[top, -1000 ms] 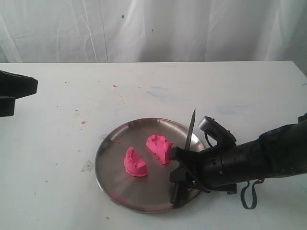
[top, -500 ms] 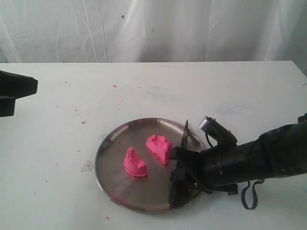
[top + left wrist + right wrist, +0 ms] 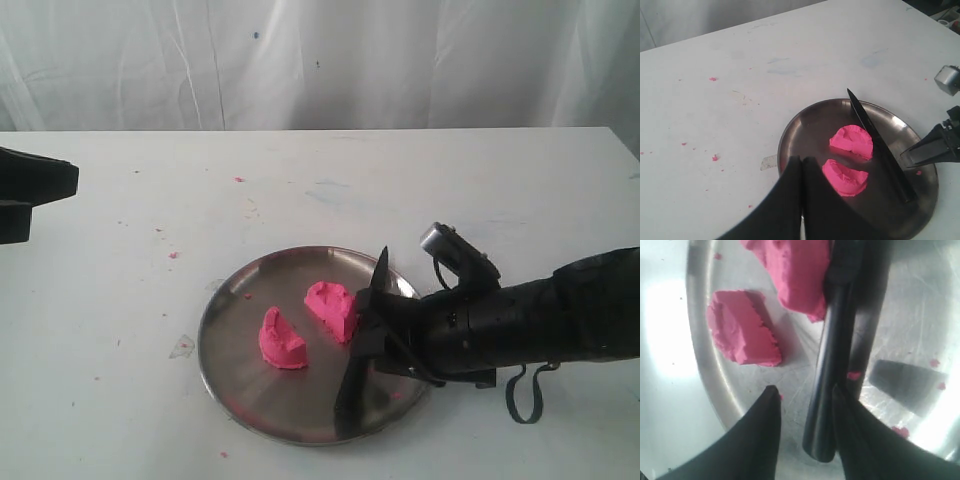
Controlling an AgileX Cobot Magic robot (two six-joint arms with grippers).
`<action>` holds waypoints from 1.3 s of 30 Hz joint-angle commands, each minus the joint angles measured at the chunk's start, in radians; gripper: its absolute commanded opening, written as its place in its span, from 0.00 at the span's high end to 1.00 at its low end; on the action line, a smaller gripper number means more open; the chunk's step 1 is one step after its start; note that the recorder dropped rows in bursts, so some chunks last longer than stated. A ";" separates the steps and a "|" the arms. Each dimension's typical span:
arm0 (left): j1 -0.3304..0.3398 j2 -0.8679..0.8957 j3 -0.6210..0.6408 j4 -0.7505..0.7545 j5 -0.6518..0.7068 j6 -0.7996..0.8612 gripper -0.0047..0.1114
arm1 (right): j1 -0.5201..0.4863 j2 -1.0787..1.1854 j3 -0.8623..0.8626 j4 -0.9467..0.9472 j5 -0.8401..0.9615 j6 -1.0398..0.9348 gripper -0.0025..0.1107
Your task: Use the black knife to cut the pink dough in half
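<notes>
The black knife [image 3: 880, 145] rests in the steel plate [image 3: 805, 130], with its handle between the spread fingers of the right hand [image 3: 804, 388]. This hand is released and grips nothing. The pink dough [image 3: 852, 140], in two halves, lies in the same plate, one half just beside the blade. The left hand [image 3: 801, 160] is clenched and empty.

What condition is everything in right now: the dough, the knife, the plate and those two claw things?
pink dough: cut into two separate half-lumps, both on the plate.
black knife: lying across the plate beside the dough, not clamped.
steel plate: flat on the table, holding dough and knife.
right gripper: open, one finger either side of the knife handle.
left gripper: shut, holding nothing.
</notes>
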 commanded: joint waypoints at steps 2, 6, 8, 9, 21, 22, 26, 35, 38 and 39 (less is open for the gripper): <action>-0.006 -0.007 0.005 -0.017 0.007 -0.006 0.96 | 0.001 -0.136 0.057 -0.003 -0.045 -0.100 0.68; -0.006 -0.007 0.005 -0.017 0.007 -0.006 0.96 | 0.001 -0.267 0.117 -0.003 -0.066 -0.154 0.68; -0.006 -0.007 0.005 -0.017 0.007 -0.006 0.96 | 0.001 -0.352 0.137 -0.003 -0.066 -0.189 0.68; -0.006 -0.007 0.005 -0.017 0.007 -0.006 0.96 | 0.001 -0.388 0.143 -0.003 -0.066 -0.200 0.68; -0.006 -0.007 0.005 -0.017 0.007 -0.006 0.96 | 0.001 -0.888 0.150 -0.164 0.144 -0.293 0.96; -0.006 -0.007 0.005 -0.017 0.007 -0.006 0.96 | 0.001 -0.919 0.150 -0.185 0.158 -0.295 0.98; -0.006 -0.007 0.005 -0.017 0.007 -0.006 0.96 | 0.001 -1.016 0.150 -0.317 0.185 -0.295 0.98; -0.006 -0.007 0.005 -0.017 0.007 -0.006 0.96 | 0.001 -1.098 0.150 -0.529 0.293 -0.307 0.98; -0.006 -0.007 0.005 -0.017 0.007 -0.006 0.96 | 0.001 -1.098 0.150 -0.602 0.320 -0.345 0.98; -0.006 -0.007 0.005 -0.017 0.007 -0.006 0.96 | 0.001 -1.098 0.150 -0.628 0.328 -0.354 0.98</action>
